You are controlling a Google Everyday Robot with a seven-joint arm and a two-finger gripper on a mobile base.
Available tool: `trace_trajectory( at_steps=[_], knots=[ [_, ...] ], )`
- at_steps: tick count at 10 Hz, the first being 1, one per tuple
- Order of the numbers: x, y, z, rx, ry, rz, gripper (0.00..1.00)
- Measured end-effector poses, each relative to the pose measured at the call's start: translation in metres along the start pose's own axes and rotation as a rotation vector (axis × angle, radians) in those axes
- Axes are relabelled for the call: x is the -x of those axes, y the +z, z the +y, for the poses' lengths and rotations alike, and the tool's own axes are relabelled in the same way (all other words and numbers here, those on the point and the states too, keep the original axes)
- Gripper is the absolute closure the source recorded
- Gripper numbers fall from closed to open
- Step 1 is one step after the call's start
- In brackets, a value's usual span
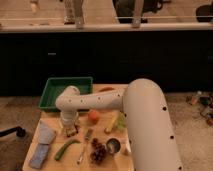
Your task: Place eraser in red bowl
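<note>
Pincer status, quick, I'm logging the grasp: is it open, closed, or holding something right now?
Pincer: low over the table, just left of the orange round object; open, closed or holding cannot be told.

White arm (102,99) bent leftward, gripper (70,131) pointing down, low left

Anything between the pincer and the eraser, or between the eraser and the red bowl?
Nothing visible separates the pincer from the eraser; it hangs over that dark block, left on the table. Toward the red bowl, a sliver at the back edge, the robot's own arm crosses the path, and an orange ball sits beside it.
</note>
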Motion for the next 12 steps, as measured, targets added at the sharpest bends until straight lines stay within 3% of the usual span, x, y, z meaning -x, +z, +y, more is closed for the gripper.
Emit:
trace_trajectory(
  at_steps=[7,9,12],
  knots=[
    [0.001,-0.007,0.007,0.004,0.003,-0.006,0.94],
    [0.001,-0.007,0.005,0.001,-0.001,-0.007,1.00],
    [0.002,-0.003,0.005,-0.018,-0.011,-0.015,1.00]
  ],
)
